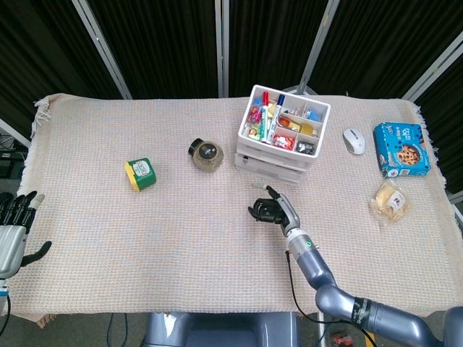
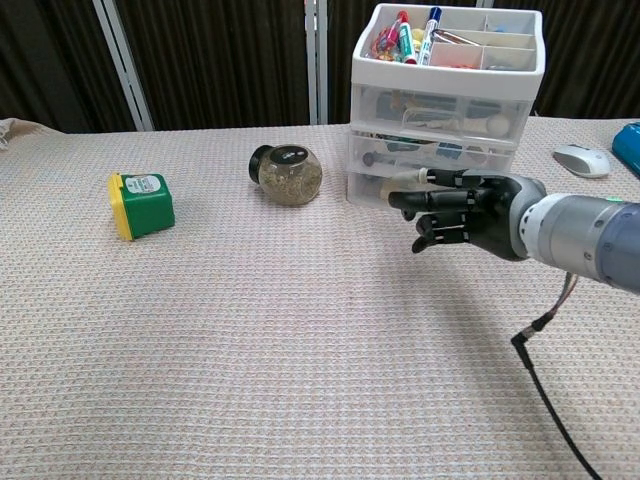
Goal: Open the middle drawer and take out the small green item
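The white three-drawer unit (image 1: 278, 148) (image 2: 445, 120) stands at the back of the table with a tray of pens on top. Its middle drawer (image 2: 432, 151) looks pushed in; the contents show only dimly through the clear front, and I cannot make out a green item there. My right hand (image 1: 272, 210) (image 2: 468, 212) hovers in front of the lower drawers, a short way off. Its fingers point left, it holds nothing and it touches nothing. My left hand (image 1: 11, 230) hangs beyond the table's left edge with its fingers spread.
A green box with a yellow lid (image 1: 141, 174) (image 2: 141, 205) lies at the left, and a round jar (image 1: 207, 155) (image 2: 288, 175) sits beside the drawer unit. A mouse (image 1: 354, 141), a blue cookie box (image 1: 401, 148) and a wrapped snack (image 1: 391, 200) lie at the right. A loose cable (image 2: 545, 385) trails from the right forearm.
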